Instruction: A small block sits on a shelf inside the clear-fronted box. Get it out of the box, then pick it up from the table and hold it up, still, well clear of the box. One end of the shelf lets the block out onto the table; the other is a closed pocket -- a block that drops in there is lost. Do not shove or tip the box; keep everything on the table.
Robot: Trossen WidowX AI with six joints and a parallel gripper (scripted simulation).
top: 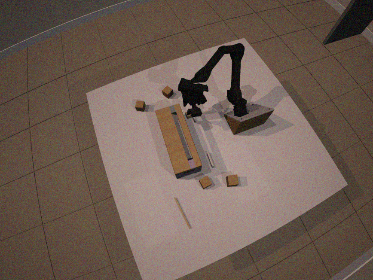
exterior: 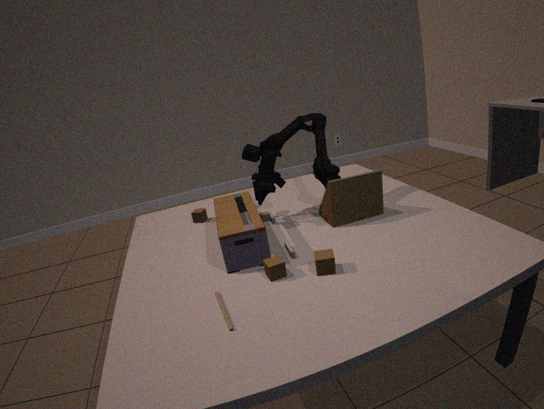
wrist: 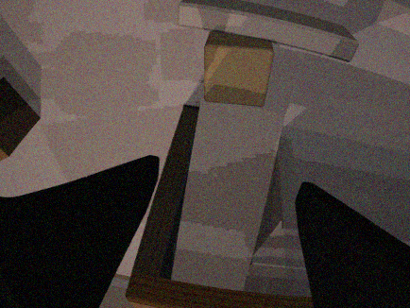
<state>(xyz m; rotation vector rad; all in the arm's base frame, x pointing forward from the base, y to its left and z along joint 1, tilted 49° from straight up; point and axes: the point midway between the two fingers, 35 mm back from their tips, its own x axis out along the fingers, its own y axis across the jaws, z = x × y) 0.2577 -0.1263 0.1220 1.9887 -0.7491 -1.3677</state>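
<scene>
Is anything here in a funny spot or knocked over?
Nothing is tipped or spilled. The small block lies on the table beside the box, not on its shelf, under the open gripper.

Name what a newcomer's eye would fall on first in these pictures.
The black arm arches from its wooden base and points its open tool down at a small block on the table beside the far end of the long wooden box. Four more cubes lie around the box, two at each end, and a thin stick lies alone nearer the table's front edge.
</scene>
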